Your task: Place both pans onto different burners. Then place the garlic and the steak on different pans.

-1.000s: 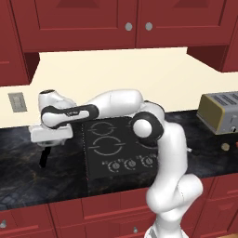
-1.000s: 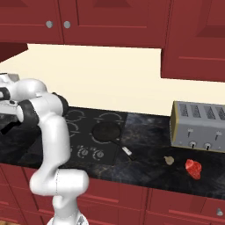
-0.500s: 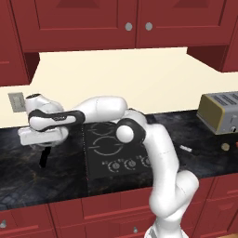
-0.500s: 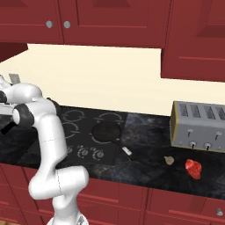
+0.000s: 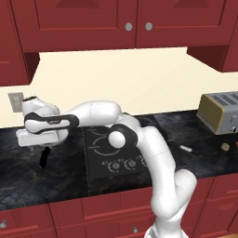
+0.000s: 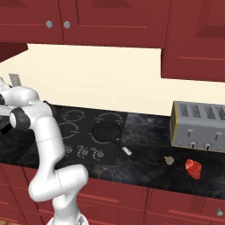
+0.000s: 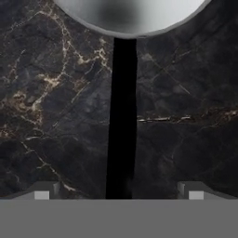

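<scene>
jaws: spread wide, holding nothing | gripper straddles silver pan's black handle, untouched

white arm, dark joints

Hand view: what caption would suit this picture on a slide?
Open gripper poised over the silver pan's black handle, which lies on the dark marble counter.

Silver pan shiny steel, handle matt black; counter glossy veined dark stone.
</scene>
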